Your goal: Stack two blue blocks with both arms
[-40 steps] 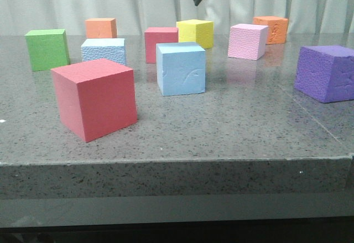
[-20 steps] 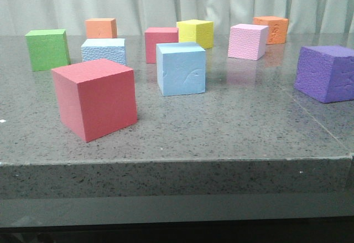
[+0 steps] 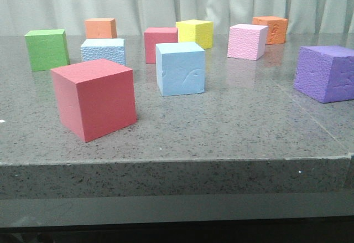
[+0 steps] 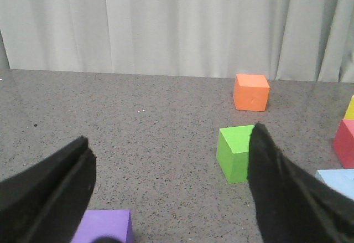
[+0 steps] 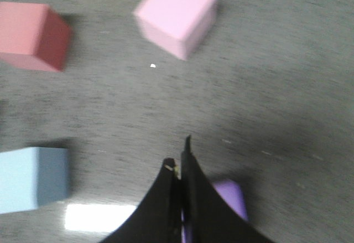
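The smooth blue block (image 3: 180,68) with a curved scratch stands mid-table. The pebbled blue block (image 3: 103,51) sits behind and to its left, beside the green cube (image 3: 47,49). Neither gripper shows in the front view. My left gripper (image 4: 170,135) is open and holds nothing, hovering over the table; a corner of a blue block (image 4: 337,179) shows at that view's edge. My right gripper (image 5: 180,157) is shut and empty, high above the table, with a blue block (image 5: 30,179) off to one side. That view is blurred.
A big red cube (image 3: 94,99) stands near the front edge. A purple cube (image 3: 325,72) is at the right, a pink cube (image 3: 247,41) behind it. Orange (image 3: 100,28), red (image 3: 160,44), yellow (image 3: 194,32) and orange (image 3: 270,29) cubes line the back. Another purple cube (image 4: 105,226) lies under the left gripper.
Dark gripper fingers at the top of the front view have risen out of the frame. The blocks have not moved.
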### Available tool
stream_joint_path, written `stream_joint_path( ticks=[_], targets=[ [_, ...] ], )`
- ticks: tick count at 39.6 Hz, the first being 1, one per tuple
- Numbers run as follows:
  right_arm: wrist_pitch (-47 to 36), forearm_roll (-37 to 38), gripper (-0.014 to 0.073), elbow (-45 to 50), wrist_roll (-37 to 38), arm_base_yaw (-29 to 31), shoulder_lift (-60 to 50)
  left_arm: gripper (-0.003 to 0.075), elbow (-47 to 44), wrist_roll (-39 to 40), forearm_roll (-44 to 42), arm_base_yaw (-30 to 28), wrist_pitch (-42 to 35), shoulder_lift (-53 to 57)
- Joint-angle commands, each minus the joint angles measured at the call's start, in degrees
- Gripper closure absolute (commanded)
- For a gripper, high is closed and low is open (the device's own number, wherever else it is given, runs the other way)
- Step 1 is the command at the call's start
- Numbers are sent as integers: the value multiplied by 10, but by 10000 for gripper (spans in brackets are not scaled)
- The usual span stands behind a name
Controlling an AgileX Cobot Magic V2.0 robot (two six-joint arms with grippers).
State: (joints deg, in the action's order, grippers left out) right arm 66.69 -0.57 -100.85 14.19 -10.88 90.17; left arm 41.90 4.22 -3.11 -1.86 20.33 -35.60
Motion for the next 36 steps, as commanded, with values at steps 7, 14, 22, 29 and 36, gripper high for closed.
stream_joint_path(
  ticks=[7, 14, 22, 29, 36],
  targets=[
    [-120, 29, 655, 179, -23, 80, -156, 167, 21, -1, -1, -1, -50, -4],
    [-225, 37, 655, 329, -23, 80, -257, 167, 21, -1, -1, -1, -50, -4],
    [-354, 47, 660, 495, -24, 79, -379, 167, 21, -1, -1, -1, -50, -4],
    [-422, 56, 660, 608, -32, 79, -482, 167, 21, -1, -1, -1, -50, -4],
    [-488, 56, 660, 711, -32, 79, -594, 167, 21, -1, -1, -1, -50, -4]
  ],
)
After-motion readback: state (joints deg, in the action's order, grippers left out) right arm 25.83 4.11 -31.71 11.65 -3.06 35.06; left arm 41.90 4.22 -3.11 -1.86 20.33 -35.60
